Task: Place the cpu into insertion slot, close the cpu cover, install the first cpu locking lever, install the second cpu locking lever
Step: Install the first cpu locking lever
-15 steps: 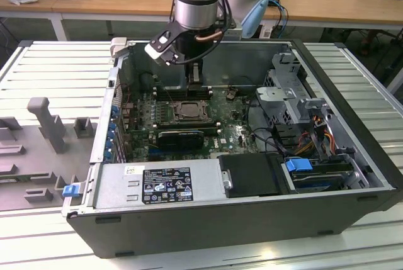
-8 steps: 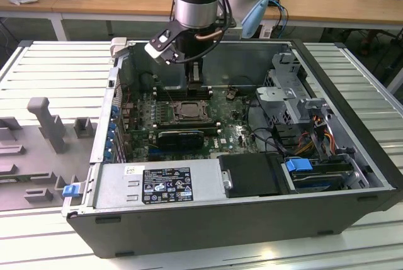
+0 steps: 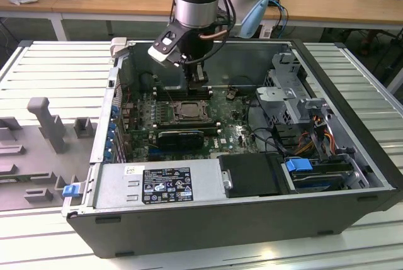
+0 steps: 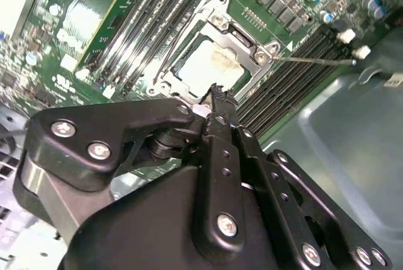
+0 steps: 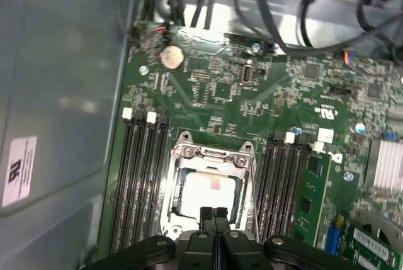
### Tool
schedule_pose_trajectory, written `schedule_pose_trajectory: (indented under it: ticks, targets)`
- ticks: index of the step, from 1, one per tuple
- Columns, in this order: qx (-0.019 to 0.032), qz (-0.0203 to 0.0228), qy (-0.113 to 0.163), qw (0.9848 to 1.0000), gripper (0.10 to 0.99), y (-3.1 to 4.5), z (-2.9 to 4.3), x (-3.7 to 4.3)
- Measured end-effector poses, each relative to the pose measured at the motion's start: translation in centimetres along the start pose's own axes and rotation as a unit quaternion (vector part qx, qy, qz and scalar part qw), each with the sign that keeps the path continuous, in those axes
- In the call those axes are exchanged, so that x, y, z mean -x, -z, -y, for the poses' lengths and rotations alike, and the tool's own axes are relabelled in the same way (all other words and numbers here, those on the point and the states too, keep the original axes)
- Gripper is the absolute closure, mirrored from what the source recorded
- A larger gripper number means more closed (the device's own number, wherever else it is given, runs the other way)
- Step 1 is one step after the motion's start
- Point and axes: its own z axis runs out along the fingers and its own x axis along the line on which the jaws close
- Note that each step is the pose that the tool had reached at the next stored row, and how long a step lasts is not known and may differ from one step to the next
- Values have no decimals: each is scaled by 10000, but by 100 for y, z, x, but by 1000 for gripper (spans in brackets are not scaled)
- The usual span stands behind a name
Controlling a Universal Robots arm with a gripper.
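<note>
A: Which step was judged to be in hand?

B: The chip was seen seated in the socket. The cover appeared to lie flat over the socket, the chip showing through its window. The lever stage was therefore judged to be in hand. One thin lever was seen projecting from a corner of the socket, apparently unlatched.

A: How was the gripper found?

B: The gripper was found with its fingers pressed together and nothing gripped, the tips just above an edge of the socket.

A: What was the work judged to call for?

B: A lever was judged to require pressing down beside the socket and hooking under its catch. A steady, narrow contact was considered necessary.

A: What was counted?

B: One chip, one socket, one cover and one gripper were counted. One lever was made out plainly; a second could not be confirmed. Two banks of memory slots were counted, one on either side of the socket.
</note>
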Motion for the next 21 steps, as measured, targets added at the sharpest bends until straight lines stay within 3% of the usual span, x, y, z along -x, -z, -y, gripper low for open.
schedule_pose_trajectory:
  ticks: [3,9,15,18,21]
  targets:
    - [-6,-3,370,9993,980,0,0,0]
    - [-12,-7,776,9970,980,0,0,0]
    - [-19,-11,1231,9924,980,0,0,0]
    - [-25,-15,1652,9863,980,0,0,0]
    - [-31,-19,2090,9779,980,0,0,0]
